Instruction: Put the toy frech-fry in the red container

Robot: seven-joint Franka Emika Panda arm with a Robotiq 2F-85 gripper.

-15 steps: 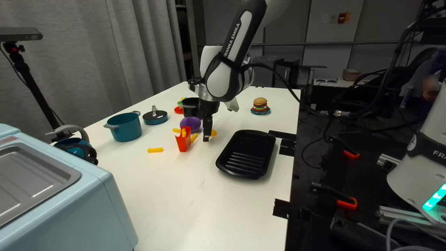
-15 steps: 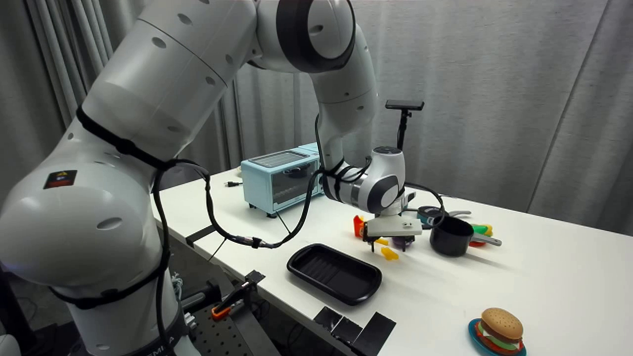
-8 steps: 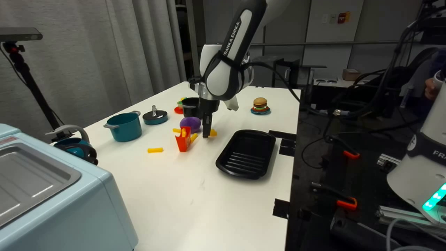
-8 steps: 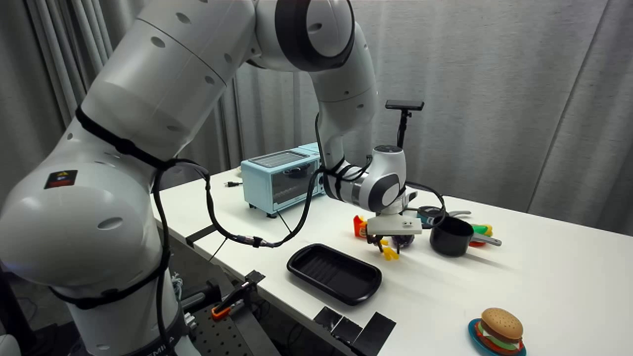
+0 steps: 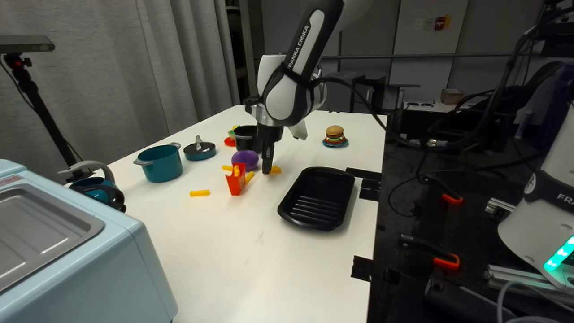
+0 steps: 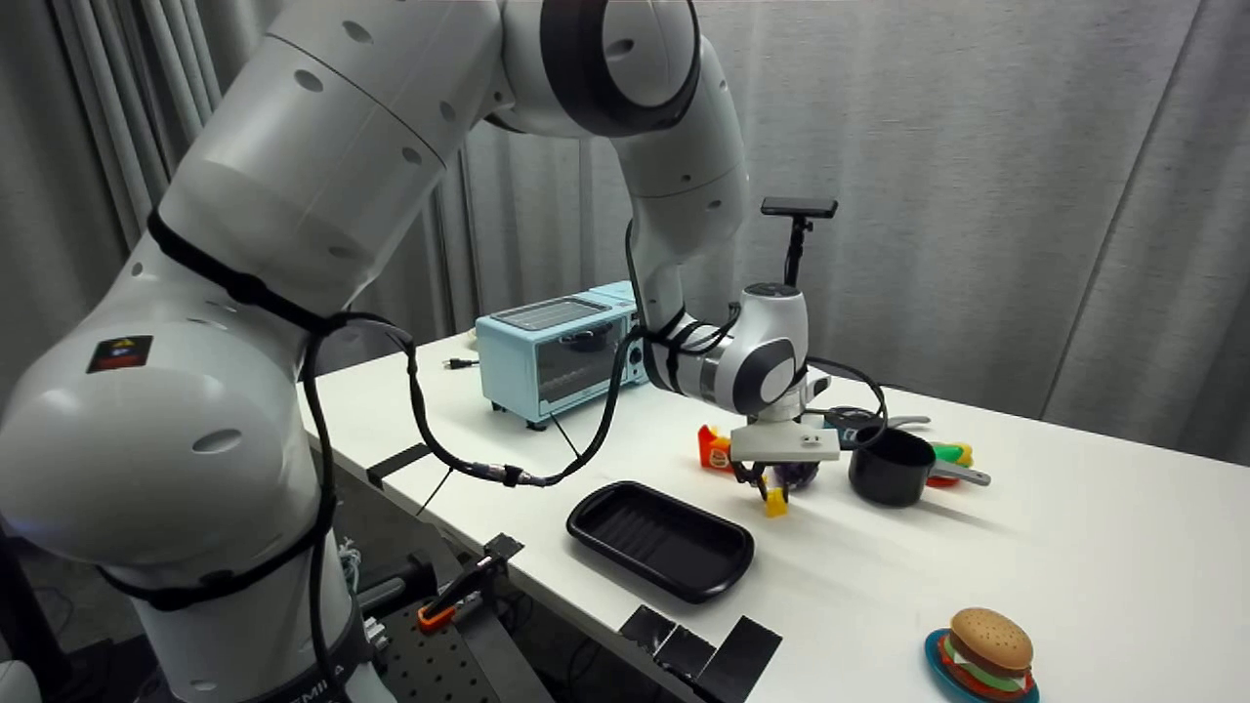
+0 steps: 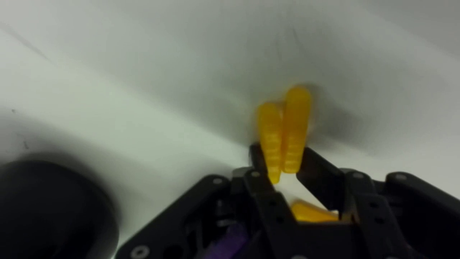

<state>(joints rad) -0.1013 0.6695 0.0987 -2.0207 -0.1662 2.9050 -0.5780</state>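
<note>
In an exterior view, the gripper [image 5: 267, 172] points down above the white table [image 5: 251, 269]. Its fingers [image 5: 267, 157] appear edge-on; their spacing cannot be read from this angle. A pair of toy fries [image 5: 276, 170] is located at the fingertips. The red container [image 5: 235, 183] stands upright on the table, nearer the camera than the gripper and apart from it. A yellow stick [image 5: 236, 170] projects from the container's mouth. A loose fry [image 5: 250, 177] lies just beside the container. The purple toy [image 5: 245, 159] lies behind the container, near the black pot [image 5: 243, 140]. The teal pot [image 5: 161, 164] stands farther left in the frame. The black tray [image 5: 317, 197] lies near the right edge of the table.

In an exterior view, the arm [image 6: 293, 176] extends over the table from the left of the frame. The fingertips meet the toy fries low over the table surface. The toaster oven [image 6: 511, 371] stands beyond the tray. The toy burger [image 6: 989, 640] rests well apart from the gripper.

In the wrist view, the fingers are clamped on the two toy fries, which lie side by side between the pads [image 7: 320, 173]. One end of each fry projects beyond the fingertips. A further yellow piece [image 7: 307, 213] is partly hidden by the gripper.
</note>
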